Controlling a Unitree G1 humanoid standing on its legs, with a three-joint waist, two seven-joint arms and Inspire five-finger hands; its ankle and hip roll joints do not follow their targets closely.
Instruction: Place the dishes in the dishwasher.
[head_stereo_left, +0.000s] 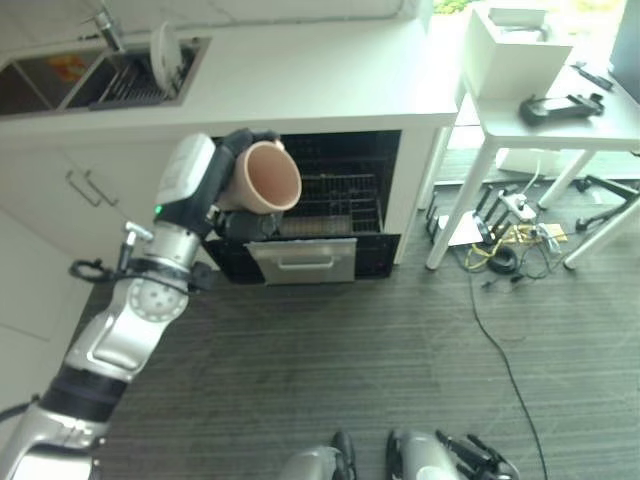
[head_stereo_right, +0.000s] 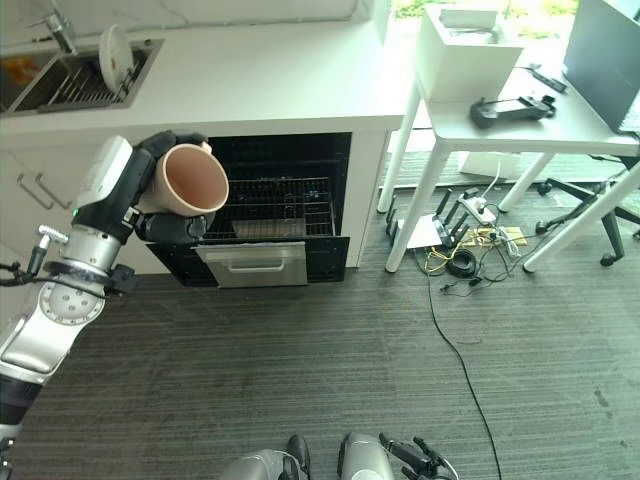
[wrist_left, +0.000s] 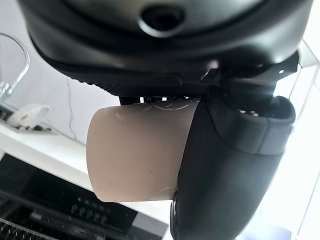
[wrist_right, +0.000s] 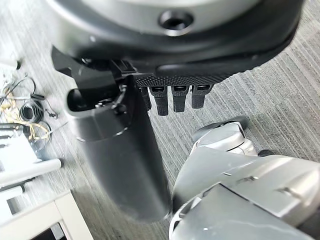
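Your left hand (head_stereo_left: 232, 190) is curled round the pink cup (head_stereo_left: 268, 177), its mouth tipped toward you, just above the open dishwasher's (head_stereo_left: 330, 200) pulled-out rack (head_stereo_left: 340, 208). The rack lies down and right. Your right hand (wrist_right: 170, 97) hangs over the floor, fingers open on nothing.

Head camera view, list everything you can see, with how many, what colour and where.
cup: one, pink, held in front of the open dishwasher
dishwasher: one, black, under the counter, rack pulled out
plate: one, white, upright in the sink rack
counter: one, white, above the dishwasher
side table: one, white, on the right, with a white box and a black controller
cables: a tangle, under that table
left hand: dark, curled round the cup
right hand: dark, fingers open, holding nothing, above the floor
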